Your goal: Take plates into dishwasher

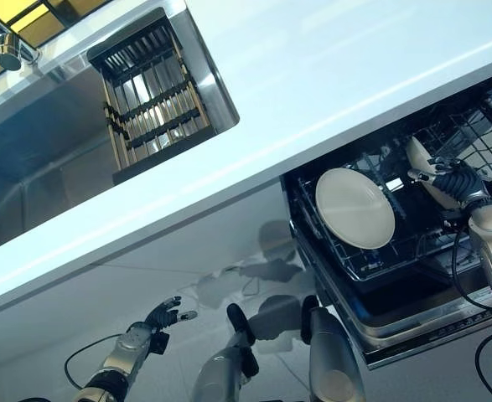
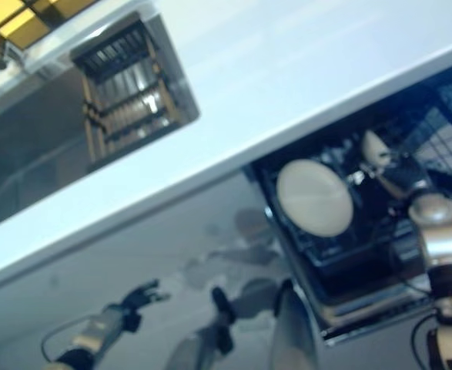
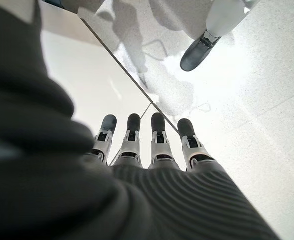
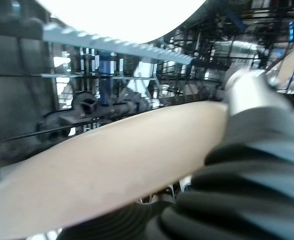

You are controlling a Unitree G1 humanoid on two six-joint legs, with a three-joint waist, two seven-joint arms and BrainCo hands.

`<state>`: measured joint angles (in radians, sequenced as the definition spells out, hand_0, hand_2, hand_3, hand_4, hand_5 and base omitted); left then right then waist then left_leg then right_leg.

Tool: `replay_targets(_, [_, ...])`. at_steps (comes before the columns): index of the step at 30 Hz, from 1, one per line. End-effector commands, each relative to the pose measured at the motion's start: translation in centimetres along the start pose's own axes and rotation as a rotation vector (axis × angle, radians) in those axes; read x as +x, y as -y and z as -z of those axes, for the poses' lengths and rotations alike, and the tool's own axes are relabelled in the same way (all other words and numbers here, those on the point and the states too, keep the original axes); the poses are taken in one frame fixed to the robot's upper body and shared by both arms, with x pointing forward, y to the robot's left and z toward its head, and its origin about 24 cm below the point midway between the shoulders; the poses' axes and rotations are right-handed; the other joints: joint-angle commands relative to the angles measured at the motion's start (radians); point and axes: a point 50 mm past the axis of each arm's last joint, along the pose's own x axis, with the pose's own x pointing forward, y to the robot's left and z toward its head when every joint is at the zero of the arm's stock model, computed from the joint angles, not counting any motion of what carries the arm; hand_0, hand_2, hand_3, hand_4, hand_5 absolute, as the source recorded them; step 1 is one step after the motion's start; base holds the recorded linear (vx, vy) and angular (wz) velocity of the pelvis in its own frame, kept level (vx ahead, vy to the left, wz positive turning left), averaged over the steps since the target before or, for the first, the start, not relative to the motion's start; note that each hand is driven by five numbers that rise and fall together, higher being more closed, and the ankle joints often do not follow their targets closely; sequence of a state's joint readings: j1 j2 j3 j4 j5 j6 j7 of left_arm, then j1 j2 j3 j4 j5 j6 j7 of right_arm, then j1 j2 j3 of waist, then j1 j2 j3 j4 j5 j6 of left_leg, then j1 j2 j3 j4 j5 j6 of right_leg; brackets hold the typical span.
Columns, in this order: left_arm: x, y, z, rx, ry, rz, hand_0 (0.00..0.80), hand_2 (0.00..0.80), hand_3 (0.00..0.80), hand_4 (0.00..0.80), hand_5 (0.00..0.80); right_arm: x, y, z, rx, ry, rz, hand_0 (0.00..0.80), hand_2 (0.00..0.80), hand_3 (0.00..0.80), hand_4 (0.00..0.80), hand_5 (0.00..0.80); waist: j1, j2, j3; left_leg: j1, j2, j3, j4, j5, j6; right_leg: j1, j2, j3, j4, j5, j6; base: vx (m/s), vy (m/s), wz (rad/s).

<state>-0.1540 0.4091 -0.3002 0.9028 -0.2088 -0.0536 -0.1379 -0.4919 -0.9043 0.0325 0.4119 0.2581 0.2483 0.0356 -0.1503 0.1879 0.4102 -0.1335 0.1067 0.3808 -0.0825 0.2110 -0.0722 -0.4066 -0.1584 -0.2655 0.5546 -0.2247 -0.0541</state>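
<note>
Holding plate (image 1: 422, 172) over rack (image 1: 359, 264), right hand (image 1: 455, 182) fingers curled on it; second plate (image 1: 354, 208) standing in rack; left hand (image 1: 163, 316) low, fingers straight.

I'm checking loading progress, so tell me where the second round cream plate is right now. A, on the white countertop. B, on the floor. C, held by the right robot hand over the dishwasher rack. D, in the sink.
C: the right robot hand grips a round cream plate above the dishwasher's wire rack, beside another cream plate already lying there.
</note>
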Motion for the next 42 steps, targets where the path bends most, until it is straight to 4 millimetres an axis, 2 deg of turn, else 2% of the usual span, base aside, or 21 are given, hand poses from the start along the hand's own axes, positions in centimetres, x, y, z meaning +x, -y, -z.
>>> replay_targets(1, [0.0, -0.9, 0.0, 0.017, -0.003, -0.032, 0.0, 0.0, 0.0, 0.0, 0.0, -0.1, -2.5, 0.5, 0.067, 0.004, -0.063, 0.0, 0.0, 0.0, 0.0, 0.0, -0.019, -0.063, 0.04, 0.083, -0.001, -0.003, 0.069, -0.188, 0.006, 0.157, 0.075, 0.009, -0.245, -0.008, -0.004, 0.0, 0.0, 0.0])
replay_targets(10, [-0.1, -0.9, 0.1, 0.009, -0.003, -0.033, 0.0, 0.0, 0.0, 0.0, 0.0, -0.2, -1.8, 0.1, -0.048, 0.026, -0.018, 0.0, 0.0, 0.0, 0.0, 0.0, -0.02, -0.061, 0.043, 0.079, 0.0, -0.001, 0.074, -0.188, 0.006, 0.157, 0.073, 0.009, -0.243, -0.009, -0.004, 0.0, 0.0, 0.0])
replay_targets(16, [-0.2, -0.4, 0.6, 0.0, -0.007, -0.033, 0.0, 0.0, 0.0, 0.0, 0.0, -0.6, -0.9, -1.7, -0.081, 0.14, 0.068, 0.0, 0.0, 0.0, 0.0, 0.0, -0.021, -0.061, 0.043, 0.085, -0.002, -0.005, 0.067, -0.191, 0.007, 0.166, 0.075, 0.011, -0.249, -0.01, -0.002, 0.0, 0.0, 0.0])
replay_targets(17, [-0.2, -0.3, 0.7, 0.0, -0.008, -0.033, 0.0, 0.0, 0.0, 0.0, 0.0, -0.8, -0.6, -2.4, -0.129, 0.189, 0.103, 0.0, 0.0, 0.0, 0.0, 0.0, -0.022, -0.061, 0.042, 0.086, -0.003, -0.004, 0.065, -0.193, 0.009, 0.167, 0.077, 0.011, -0.252, -0.008, -0.002, 0.0, 0.0, 0.0])
replay_targets(23, [-0.4, 0.2, 1.4, -0.023, -0.018, -0.041, 0.0, 0.0, 0.0, 0.0, 0.0, -2.8, -0.1, -4.8, -0.081, 0.353, 0.213, 0.0, 0.0, 0.0, 0.0, 0.0, -0.044, -0.074, 0.035, 0.099, -0.005, 0.004, 0.054, -0.204, 0.012, 0.181, 0.087, 0.023, -0.277, 0.004, 0.009, 0.018, 0.046, -0.03])
replay_targets(30, [-0.6, 0.2, 2.2, -0.047, -0.027, -0.053, 0.0, 0.0, 0.0, 0.0, 0.0, -4.9, 1.0, -5.8, -0.056, 0.471, 0.287, 0.0, 0.0, 0.0, 0.0, 0.0, -0.069, -0.091, 0.02, 0.114, -0.003, 0.031, 0.063, -0.22, 0.015, 0.212, 0.098, 0.032, -0.327, 0.022, 0.02, 0.015, 0.063, -0.07])
replay_targets(42, [-1.1, 0.6, 4.2, -0.051, -0.084, -0.058, 0.0, 0.0, 0.0, 0.0, 0.0, -7.7, 4.8, -7.4, -0.035, 0.592, 0.443, 0.0, 0.0, 0.0, 0.0, 0.0, -0.094, -0.129, -0.041, 0.148, -0.007, 0.088, 0.091, -0.27, 0.03, 0.267, 0.112, 0.064, -0.416, 0.072, 0.04, 0.017, 0.099, -0.13])
